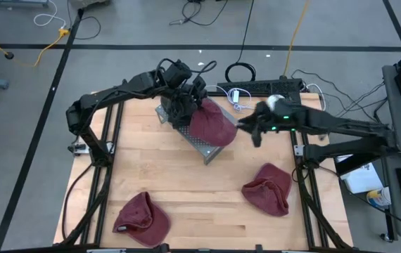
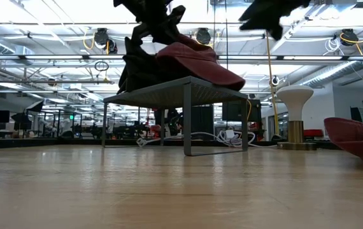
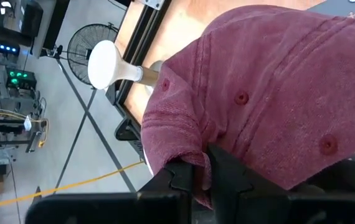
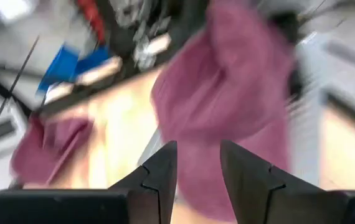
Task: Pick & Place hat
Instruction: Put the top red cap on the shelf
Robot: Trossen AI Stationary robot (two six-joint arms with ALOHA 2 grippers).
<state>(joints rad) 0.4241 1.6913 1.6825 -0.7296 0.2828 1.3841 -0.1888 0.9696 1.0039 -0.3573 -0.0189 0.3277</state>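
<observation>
While you watch the high view, note the maroon cloth cap (image 1: 212,126) lying on the grey perforated metal stand (image 1: 202,146) near the back middle of the pale wooden counter (image 1: 193,190). Left hand (image 1: 183,105) sits at the cap's back-left edge; the left wrist view shows its fingers (image 3: 218,174) pinched shut on a fold of the maroon fabric (image 3: 271,93). Right hand (image 1: 255,128) hangs just beside the cap's right side, apart from it, fingers (image 4: 165,171) spread with a gap between them, gripping nothing.

Cap's long axis runs diagonally, from back-left at the left hand toward front-right. From the low view, the brim (image 2: 223,75) points right and overhangs the stand's edge (image 2: 188,95).

Count: three maroon caps in all. One on the stand, a second (image 1: 142,218) at the counter's front-left, a third (image 1: 268,188) at front-right. One stand. Two hands.
</observation>
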